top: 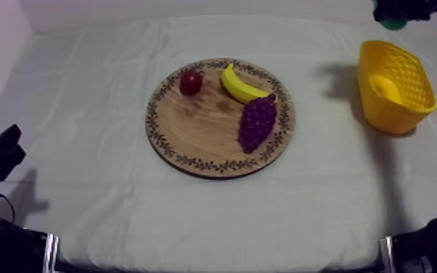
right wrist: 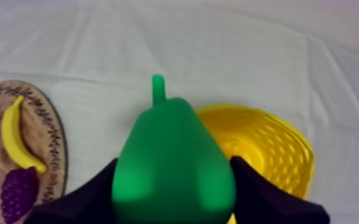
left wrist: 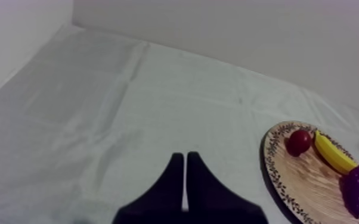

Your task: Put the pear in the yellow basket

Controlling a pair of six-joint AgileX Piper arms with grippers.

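Right gripper (right wrist: 175, 170): fingers clamped on the pear (right wrist: 170, 149), one black finger on each flank. Pear is bright green, smooth, broad at the bottom and narrowing to a short stub stem that points away from my wrist. It is held in the air, by the yellow basket (right wrist: 265, 143) and off the board.

Top view: my right arm is in the upper right corner with a bit of green pear (top: 393, 24) under it, just above the basket (top: 398, 109). Board (top: 199, 123) at centre holds a small red fruit (top: 190, 82), a banana (top: 242, 86) and grapes (top: 257, 121).

Left gripper (left wrist: 185, 161): fingers together, nothing between them, low at the left edge (top: 3, 145).
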